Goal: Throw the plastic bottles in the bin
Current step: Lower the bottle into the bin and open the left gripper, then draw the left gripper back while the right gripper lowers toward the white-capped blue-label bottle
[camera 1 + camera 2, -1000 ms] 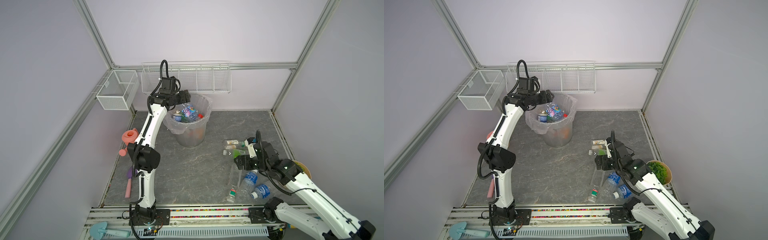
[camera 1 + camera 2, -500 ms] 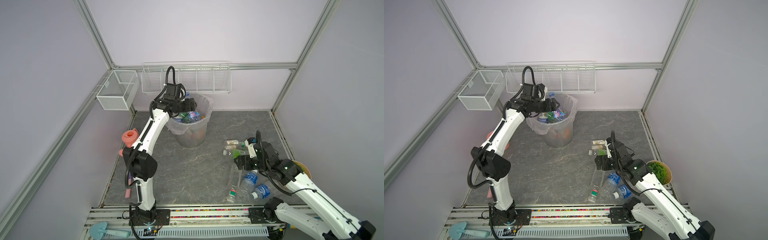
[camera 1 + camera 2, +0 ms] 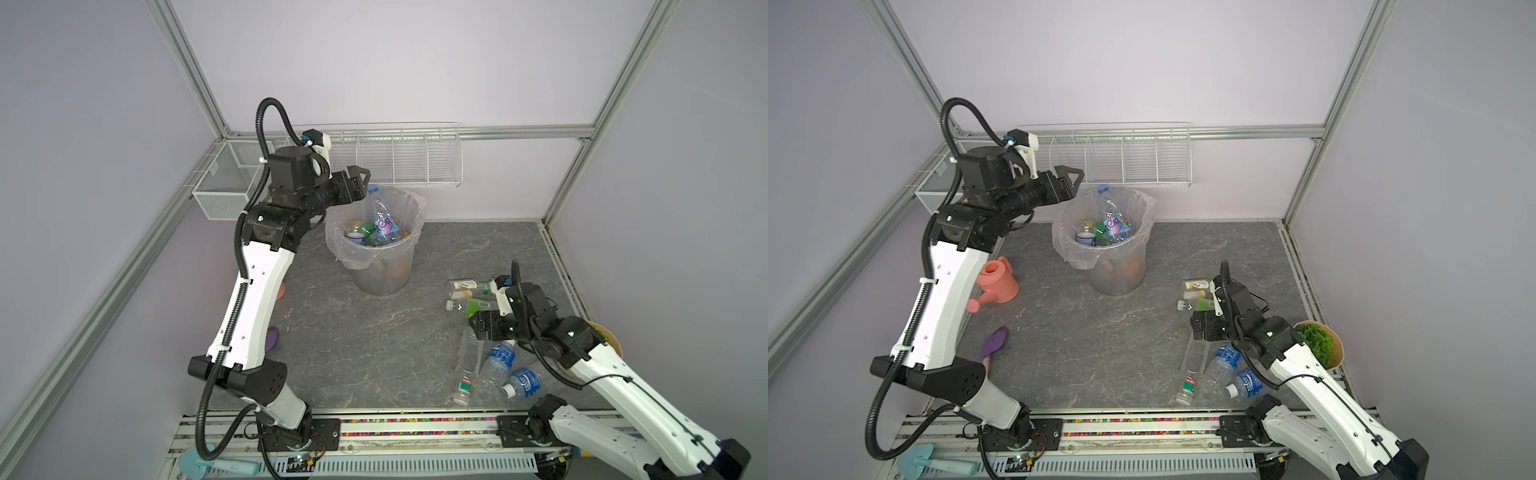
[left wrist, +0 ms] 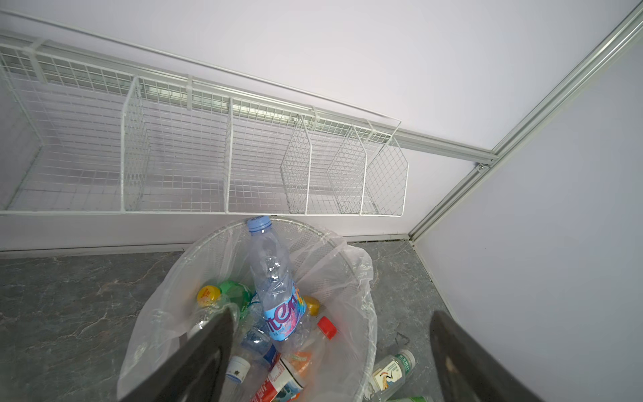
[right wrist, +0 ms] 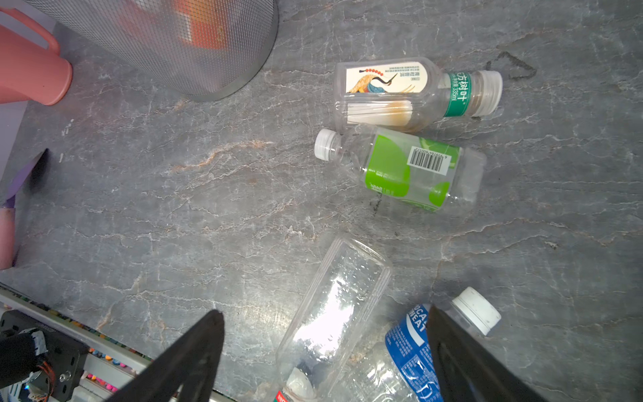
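Now, your right gripper hangs open right over the clear bottle lying near-right on the floor, long axis near-to-far, crosswise to the jaws; left gripper, open and empty, sits far off beside the bin

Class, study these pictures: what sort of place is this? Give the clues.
Probably a robot test cell, not a home: bare walls in an aluminium frame, a left arm and right arm mounted on a front rail, and plastic bottles lying on the floor near a lined bin.
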You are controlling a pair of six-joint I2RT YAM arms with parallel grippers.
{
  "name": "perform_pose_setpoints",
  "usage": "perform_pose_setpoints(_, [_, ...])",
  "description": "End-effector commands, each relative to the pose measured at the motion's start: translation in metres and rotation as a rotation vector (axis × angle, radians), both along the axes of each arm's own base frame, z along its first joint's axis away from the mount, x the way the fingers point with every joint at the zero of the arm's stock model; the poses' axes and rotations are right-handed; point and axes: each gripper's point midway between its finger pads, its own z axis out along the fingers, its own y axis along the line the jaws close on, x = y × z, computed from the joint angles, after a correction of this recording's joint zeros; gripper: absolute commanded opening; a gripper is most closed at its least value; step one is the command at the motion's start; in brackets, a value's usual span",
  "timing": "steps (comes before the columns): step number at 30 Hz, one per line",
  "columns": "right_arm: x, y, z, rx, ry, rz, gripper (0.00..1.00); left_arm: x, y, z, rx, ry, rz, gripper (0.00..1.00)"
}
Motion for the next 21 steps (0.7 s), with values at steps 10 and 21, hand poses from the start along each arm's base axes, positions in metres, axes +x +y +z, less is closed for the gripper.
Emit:
perform_pose_setpoints(10, [-0.019,-0.005,-0.035,0.006,0.166,-0.082,1.00,-0.082,0.041,0.038,-0.056,-0.158,0.057,0.87])
perform_pose_setpoints(21, [-0.032,-0.004,-0.075,-0.037,0.273,-0.115,0.94,-0.122,0.061,0.023,-0.050,-0.157,0.093,0.87])
